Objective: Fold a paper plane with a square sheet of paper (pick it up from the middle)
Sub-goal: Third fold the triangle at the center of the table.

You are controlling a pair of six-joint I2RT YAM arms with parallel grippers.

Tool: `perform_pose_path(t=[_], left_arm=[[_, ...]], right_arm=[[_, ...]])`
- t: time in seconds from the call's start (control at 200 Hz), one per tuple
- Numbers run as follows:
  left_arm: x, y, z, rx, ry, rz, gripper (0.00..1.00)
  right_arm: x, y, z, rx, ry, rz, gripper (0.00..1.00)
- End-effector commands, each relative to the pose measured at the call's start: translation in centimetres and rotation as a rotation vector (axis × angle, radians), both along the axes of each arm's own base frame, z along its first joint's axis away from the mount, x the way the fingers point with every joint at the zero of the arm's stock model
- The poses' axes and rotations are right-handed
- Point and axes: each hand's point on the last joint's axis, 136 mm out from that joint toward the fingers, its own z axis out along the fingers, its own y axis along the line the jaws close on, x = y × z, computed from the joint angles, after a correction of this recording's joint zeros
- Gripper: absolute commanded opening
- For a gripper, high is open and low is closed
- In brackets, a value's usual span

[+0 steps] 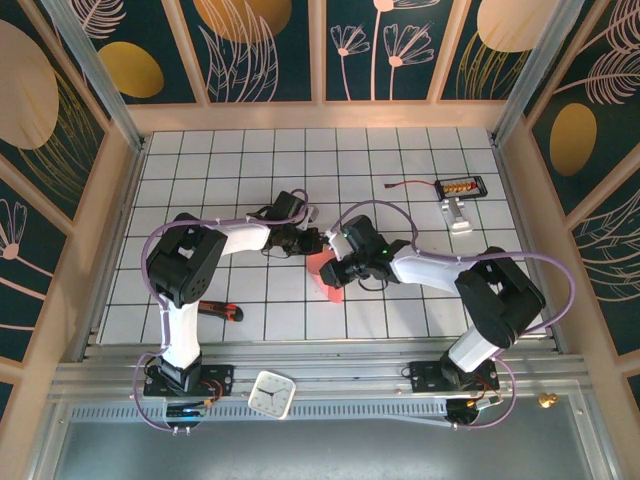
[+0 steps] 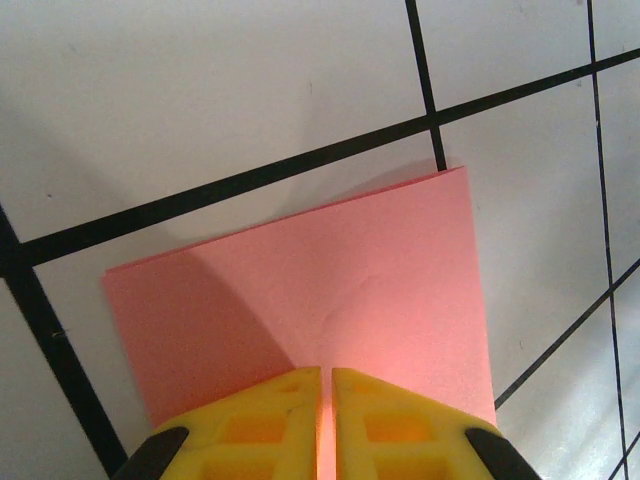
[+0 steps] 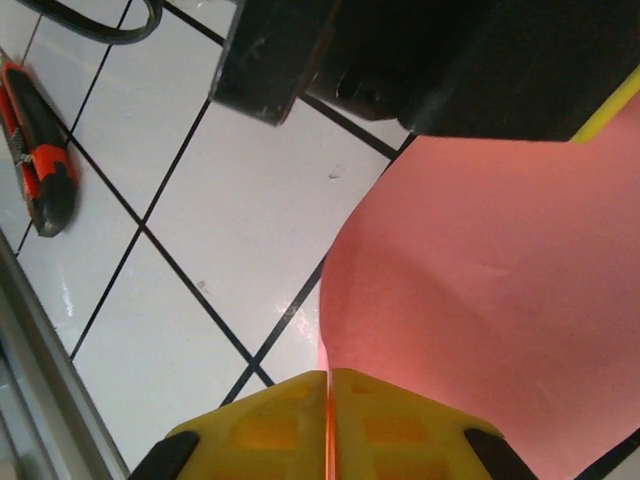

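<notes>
The square sheet of paper (image 1: pixel 326 279) is salmon-pink and hangs bent just above the tiled table between my two grippers. My left gripper (image 1: pixel 311 242) holds its upper edge; in the left wrist view the yellow fingers (image 2: pixel 270 420) are shut on the sheet (image 2: pixel 350 270), which spreads out flat beyond them. My right gripper (image 1: pixel 338 266) grips the opposite side. In the right wrist view its gripper (image 3: pixel 328 380) is shut on a curled edge of the sheet (image 3: pixel 500 280), with the left arm's dark body (image 3: pixel 450 60) just behind.
A red-handled black tool (image 1: pixel 222 309) lies near the left arm's base, also at the left in the right wrist view as the tool (image 3: pixel 40 170). A white square clock (image 1: pixel 271 393) sits on the front rail. A black gadget with a cable (image 1: pixel 461 187) lies at the back right.
</notes>
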Motion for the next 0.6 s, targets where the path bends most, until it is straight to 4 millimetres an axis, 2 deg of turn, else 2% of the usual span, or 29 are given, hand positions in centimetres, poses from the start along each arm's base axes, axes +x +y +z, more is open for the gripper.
perform_pose_path(t=[0.0,0.235,0.455,0.595], left_arm=[[-1.1,0.6,-1.9,0.053,0.05,-0.017,0.13],[-1.0,0.5,-1.6,0.05,0.045,-0.013,0.12],[-1.0,0.7,-1.6,0.053,0.04,-0.014,0.11],[-1.2,0.9,-2.1,0.073,0.046,-0.023,0.1]], right_arm=[[-0.7,0.3,0.3,0.058,0.036,0.023,0.11],[-1.1,-0.1,-0.3,0.069,0.056,0.0,0.12],[-0.9,-0.1,-0.3,0.087,0.055,-0.013,0.0],[0.0,-0.8,-0.5,0.068,0.047,-0.045,0.0]])
